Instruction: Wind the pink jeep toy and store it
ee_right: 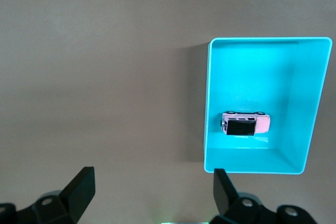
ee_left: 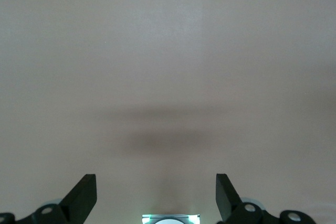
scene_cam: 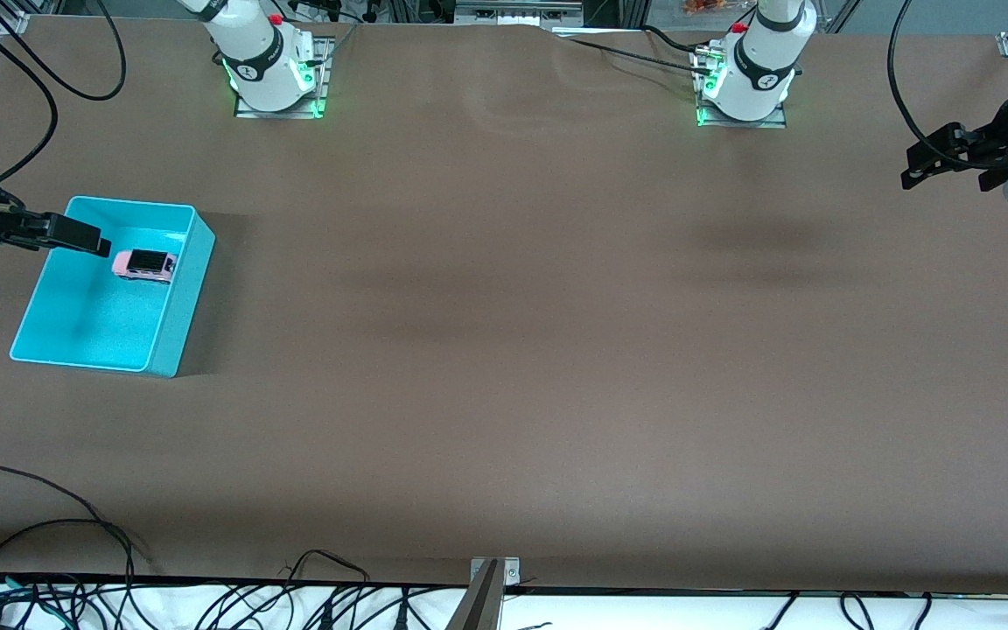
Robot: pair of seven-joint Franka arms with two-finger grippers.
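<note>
Brown table (scene_cam: 504, 350): pink jeep toy (scene_cam: 145, 265) in bin (scene_cam: 180, 306), apparently beside right tool (scene_cam: 88, 241).

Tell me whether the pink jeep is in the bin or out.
In. The pink jeep toy lies on the floor of the turquoise bin, enclosed by its walls; no gripper holds it.

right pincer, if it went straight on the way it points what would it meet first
Probably bare table. The right pincer is open and its wrist view centres on tabletop just outside the bin, with the jeep inside that bin, off to one side. Depth is unclear.
</note>
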